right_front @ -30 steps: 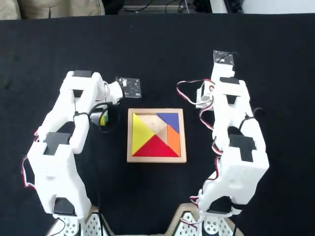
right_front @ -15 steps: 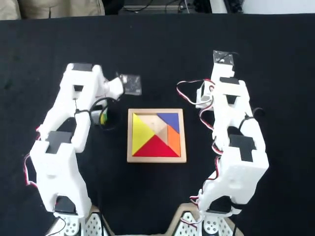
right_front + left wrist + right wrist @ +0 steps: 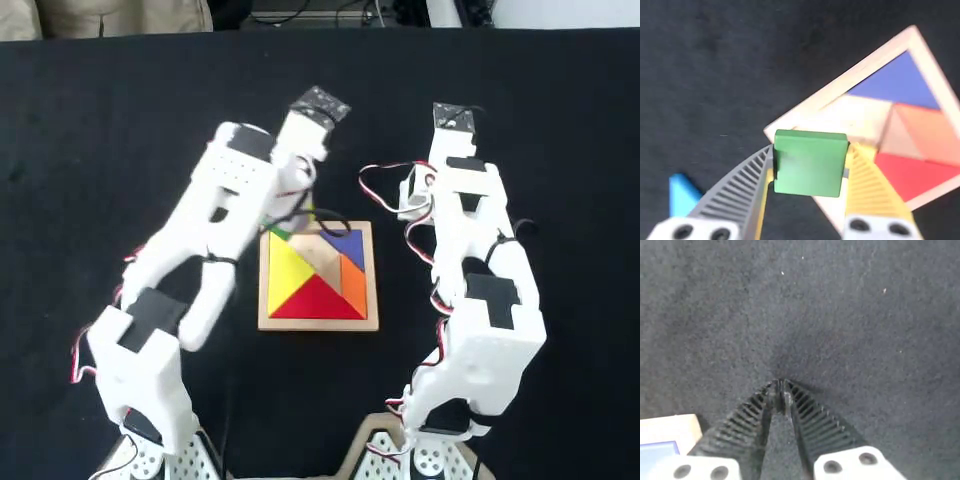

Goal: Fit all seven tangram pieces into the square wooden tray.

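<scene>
This looks like a robotics lab or a maker's workbench. The table (image 3: pixel 80 120) is draped in plain black cloth. 2 white plastic-shelled arms stand at its near edge, the left arm (image 3: pixel 230 190) and the right arm (image 3: pixel 470 215). Bare red, white and black servo wires (image 3: pixel 372 178) loop loose from their joints. Dark cables (image 3: pixel 310 14) lie beyond the far edge.

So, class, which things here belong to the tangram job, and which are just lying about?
Job: tray; green square, in the left gripper; light blue piece, on the cloth; yellow piece, red piece, orange piece, blue piece, in the tray.
Lying about: right gripper, shut, over bare cloth; cables past the cloth's far edge.
</scene>
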You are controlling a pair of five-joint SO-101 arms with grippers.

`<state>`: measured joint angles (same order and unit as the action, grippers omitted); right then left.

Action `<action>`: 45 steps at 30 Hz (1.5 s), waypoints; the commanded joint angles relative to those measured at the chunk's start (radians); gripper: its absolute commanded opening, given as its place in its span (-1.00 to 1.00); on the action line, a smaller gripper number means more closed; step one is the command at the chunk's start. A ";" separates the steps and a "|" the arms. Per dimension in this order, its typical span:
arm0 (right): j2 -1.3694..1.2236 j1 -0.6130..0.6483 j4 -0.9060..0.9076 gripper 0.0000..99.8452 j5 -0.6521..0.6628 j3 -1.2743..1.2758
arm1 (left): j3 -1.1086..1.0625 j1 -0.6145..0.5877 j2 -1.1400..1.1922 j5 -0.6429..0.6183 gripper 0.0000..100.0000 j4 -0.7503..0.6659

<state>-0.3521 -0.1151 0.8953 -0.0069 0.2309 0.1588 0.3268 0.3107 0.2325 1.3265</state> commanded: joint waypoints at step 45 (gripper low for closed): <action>0.010 -0.083 0.005 -0.98 0.003 -0.067 | -0.308 0.163 -0.057 0.000 -0.51 -0.388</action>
<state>-0.3521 -0.1826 0.8953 -0.0069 0.2125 -0.1634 0.4787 0.3092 0.2186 0.9521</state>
